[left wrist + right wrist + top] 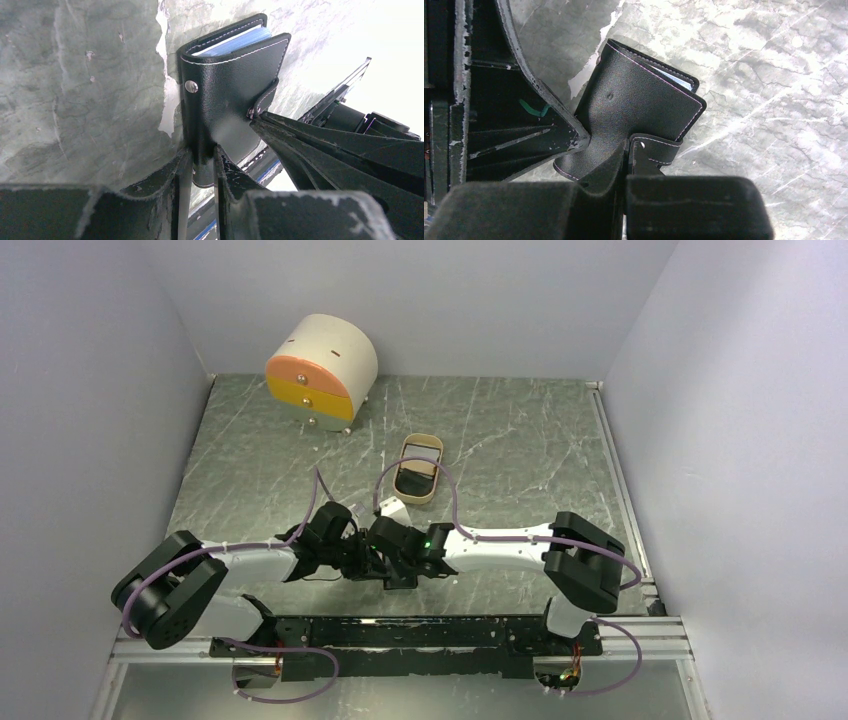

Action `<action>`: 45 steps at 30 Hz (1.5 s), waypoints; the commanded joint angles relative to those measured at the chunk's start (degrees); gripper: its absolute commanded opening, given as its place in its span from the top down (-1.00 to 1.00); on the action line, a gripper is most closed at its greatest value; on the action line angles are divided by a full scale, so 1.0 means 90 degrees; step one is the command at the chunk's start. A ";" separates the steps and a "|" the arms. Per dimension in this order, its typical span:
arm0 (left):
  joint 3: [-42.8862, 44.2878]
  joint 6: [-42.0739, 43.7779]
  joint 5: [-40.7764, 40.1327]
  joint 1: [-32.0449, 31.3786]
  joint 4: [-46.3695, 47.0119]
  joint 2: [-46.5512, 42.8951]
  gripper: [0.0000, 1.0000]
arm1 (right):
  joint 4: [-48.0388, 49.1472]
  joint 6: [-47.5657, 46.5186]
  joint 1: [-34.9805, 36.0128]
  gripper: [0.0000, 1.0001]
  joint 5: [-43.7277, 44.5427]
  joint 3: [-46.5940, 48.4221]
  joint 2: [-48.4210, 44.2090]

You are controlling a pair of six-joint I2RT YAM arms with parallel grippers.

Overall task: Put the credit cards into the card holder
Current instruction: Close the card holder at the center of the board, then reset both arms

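Note:
The card holder is a black folded wallet with blue leaves and a steel snap, resting on the table between both arms. My left gripper is shut on its lower edge, one finger on each side. My right gripper is shut on the holder's snap tab, coming in from the other side. In the top view the two grippers meet near the table's front middle and hide the holder. A small white flat piece just beyond them is part of my arm.
A tan oval tray with a dark inside stands behind the grippers. A cream round drawer box with orange and yellow fronts sits at the back left. Grey walls close in both sides. A black rail runs along the near edge.

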 commanded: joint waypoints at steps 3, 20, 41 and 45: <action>-0.0032 0.0026 0.0004 -0.0047 0.0335 0.0185 0.48 | 0.0514 0.0224 0.0063 1.00 -0.0512 -0.0370 0.0633; 0.0458 0.0049 -0.0757 -0.0031 -0.1018 -0.1311 0.40 | 0.0101 0.0151 0.0000 0.27 -0.0060 0.0282 -0.0192; 0.4194 0.2063 -0.3055 -0.0019 -0.5696 -0.4453 -0.97 | -0.1277 0.1528 -0.0066 -0.99 0.2311 0.0232 -0.3925; 0.3657 0.2039 -0.3121 -0.0026 -0.5500 -0.5020 -0.97 | -0.1265 0.1737 -0.0063 -0.99 0.2408 -0.0238 -0.4511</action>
